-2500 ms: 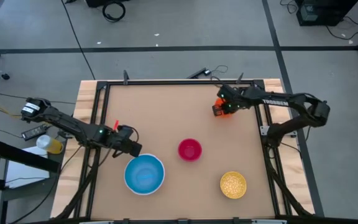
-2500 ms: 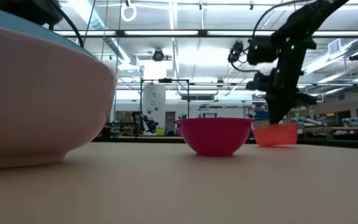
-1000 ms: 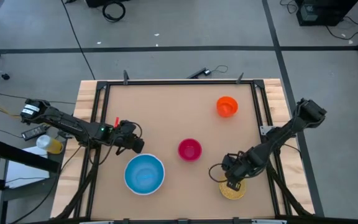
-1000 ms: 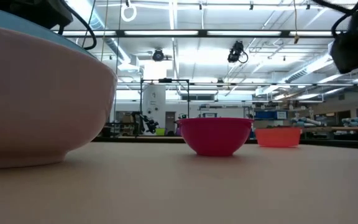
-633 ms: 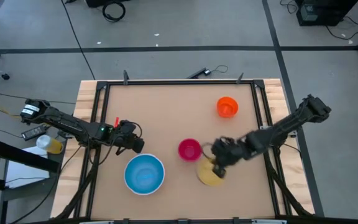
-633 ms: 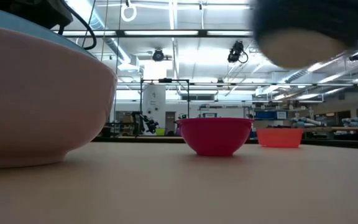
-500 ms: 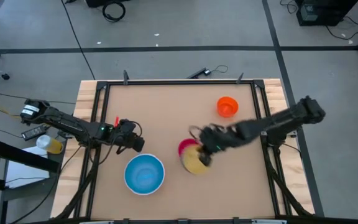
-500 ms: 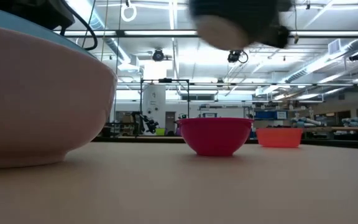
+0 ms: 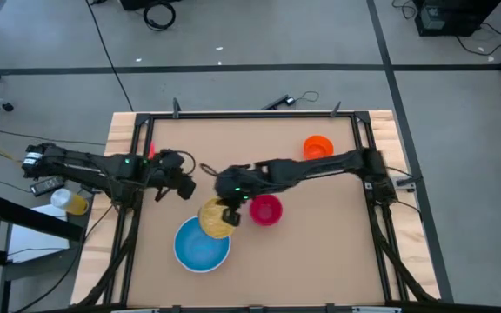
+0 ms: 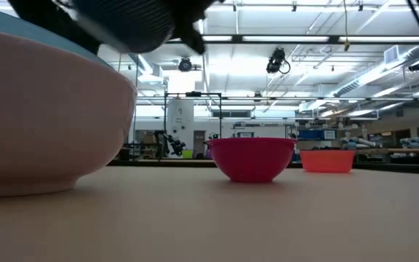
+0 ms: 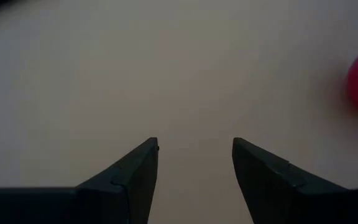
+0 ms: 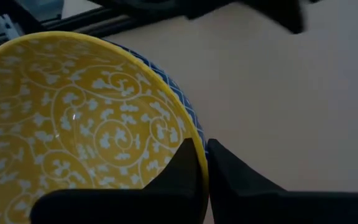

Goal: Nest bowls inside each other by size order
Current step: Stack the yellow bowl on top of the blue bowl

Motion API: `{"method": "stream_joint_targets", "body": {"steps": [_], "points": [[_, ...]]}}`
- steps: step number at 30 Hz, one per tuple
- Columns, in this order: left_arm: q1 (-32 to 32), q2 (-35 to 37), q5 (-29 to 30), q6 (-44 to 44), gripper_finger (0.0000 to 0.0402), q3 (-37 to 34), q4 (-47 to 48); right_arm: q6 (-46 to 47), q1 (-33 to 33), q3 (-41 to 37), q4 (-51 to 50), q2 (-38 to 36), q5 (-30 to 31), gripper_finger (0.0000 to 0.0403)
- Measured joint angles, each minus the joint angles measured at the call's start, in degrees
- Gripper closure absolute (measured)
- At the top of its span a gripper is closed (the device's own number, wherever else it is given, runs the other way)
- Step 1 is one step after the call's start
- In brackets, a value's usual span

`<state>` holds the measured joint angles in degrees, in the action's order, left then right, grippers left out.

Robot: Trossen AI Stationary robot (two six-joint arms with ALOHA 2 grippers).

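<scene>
My right gripper [image 9: 230, 206] is shut on the speckled yellow bowl [image 9: 216, 218] and holds it in the air over the far right rim of the light blue bowl [image 9: 202, 247]. In the low view the blue bowl shows as a blue rim above the white bowl's wall [image 10: 42, 124]. The magenta bowl [image 9: 266, 210] stands on the table just right of my right gripper. The orange bowl [image 9: 318, 147] stands at the far right. My left gripper [image 9: 183, 184] is open and empty above bare table, on the far side of the blue bowl. My right gripper holds the yellow bowl by its rim [image 12: 194, 134], one finger inside the bowl and one outside. The fingers come from the table's right and slant down. The bowl is lifted clear, mouth up, over the blue bowl's rim [image 12: 178, 98].
The magenta bowl [image 10: 252, 156] and the orange bowl [image 10: 326, 159] stand upright on the table. A black frame [image 9: 250, 116] runs along the table's edges. Bare board lies at the near right and the far left.
My right gripper has taken the yellow bowl at the near right, lifted it clear, and carried it toward the table's left, past the magenta bowl, to above the blue bowl's rim. My left gripper has drawn back a little toward the far edge.
</scene>
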<state>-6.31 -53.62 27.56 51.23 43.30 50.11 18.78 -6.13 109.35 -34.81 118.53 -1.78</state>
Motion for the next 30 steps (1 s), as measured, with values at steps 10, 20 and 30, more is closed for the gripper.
{"method": "stream_joint_targets", "body": {"steps": [10,20,30], "points": [[0.90,0.91,-0.01,-5.37,0.0205,6.63,8.68,-6.79,-0.26,11.84,7.39,13.80,-9.21,0.0381],[0.90,0.91,-0.18,-1.06,0.0205,6.63,9.33,-5.51,-1.68,13.00,5.79,17.40,-8.34,0.0379],[0.90,0.76,0.45,3.65,0.0205,6.63,9.29,-6.71,-3.95,11.77,6.02,17.39,-3.82,0.0366]]}}
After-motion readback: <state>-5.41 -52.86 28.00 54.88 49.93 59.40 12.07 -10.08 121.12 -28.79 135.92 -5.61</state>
